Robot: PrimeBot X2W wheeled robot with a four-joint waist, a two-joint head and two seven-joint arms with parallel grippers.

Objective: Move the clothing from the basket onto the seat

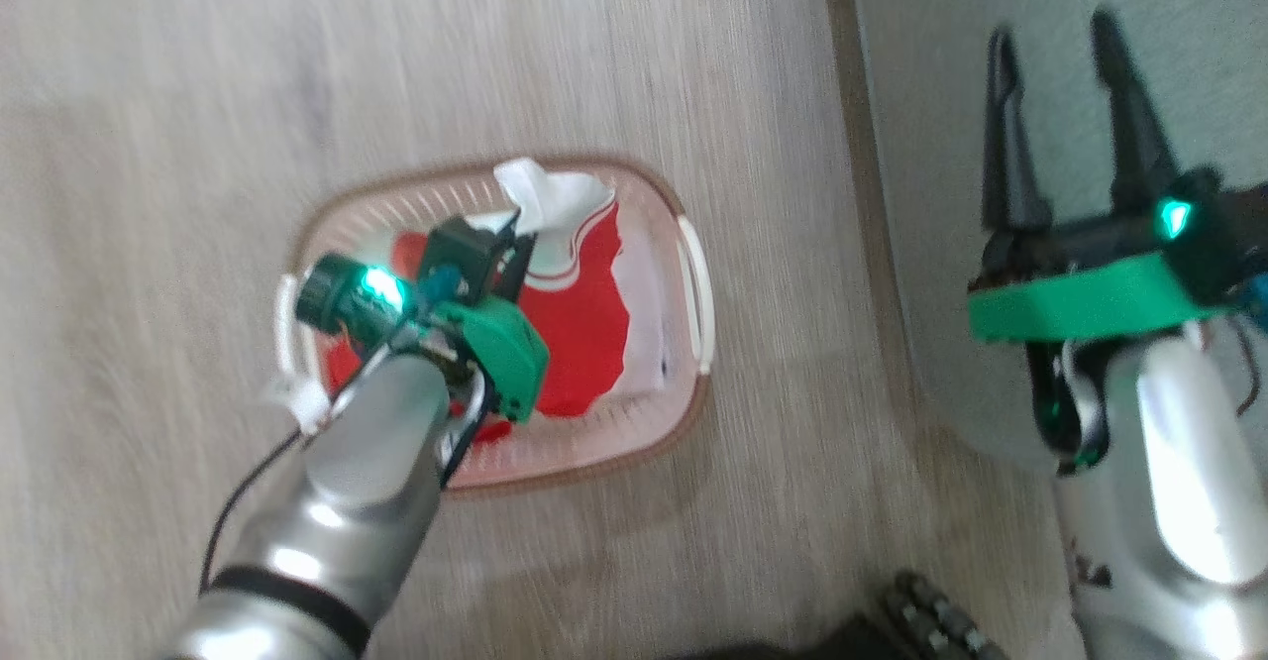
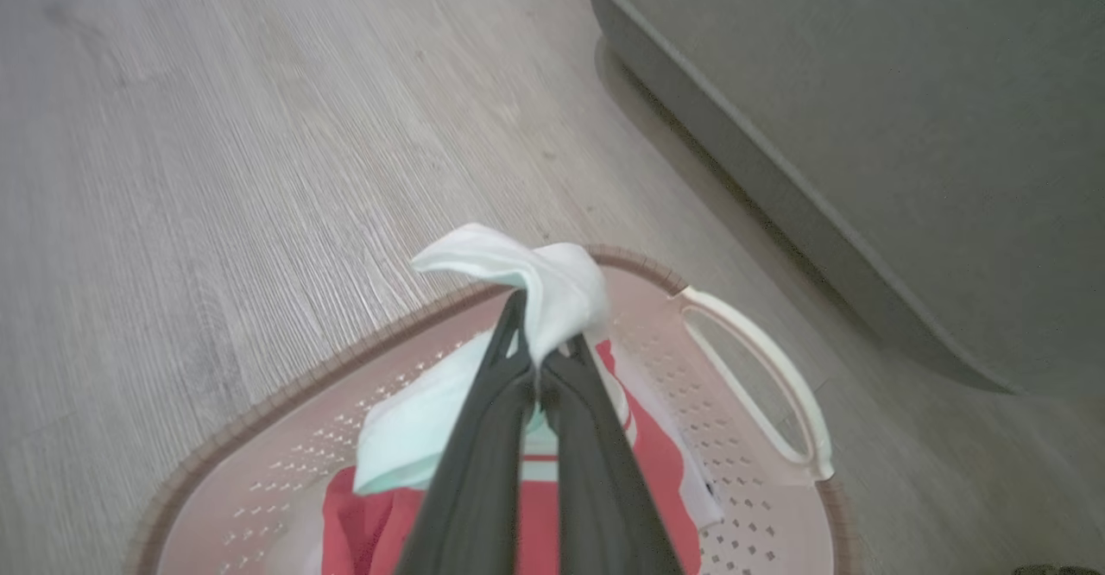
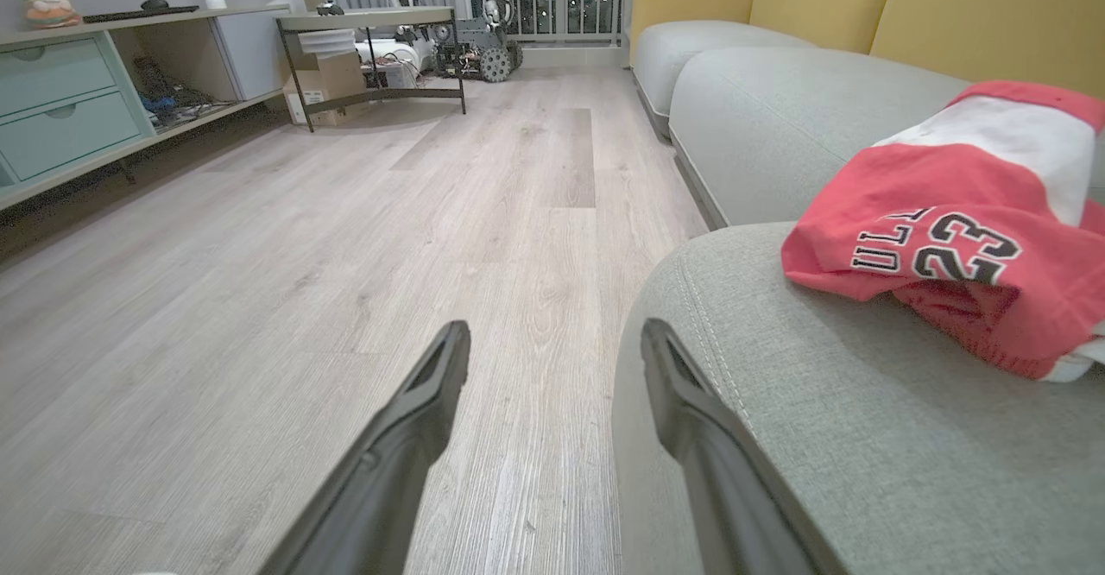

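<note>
At the bottom centre of the left wrist view, your left gripper (image 2: pixel 546 352) has its fingers closed on a white fold of the clothing (image 2: pixel 552 277). The red rest lies slack in the basket (image 2: pixel 760 402). Expect it to be light, limp and slippery, so bunched trim should hold better than a single layer. At the head view's right, the right gripper (image 1: pixel 1053 34) hangs with fingers spread and empty over the seat (image 1: pixel 921 95), where a red "23" garment (image 3: pixel 950 212) lies.

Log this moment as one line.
left gripper: shut on clothing in basket | right gripper: open, at seat edge | 23-print garment: on seat
</note>
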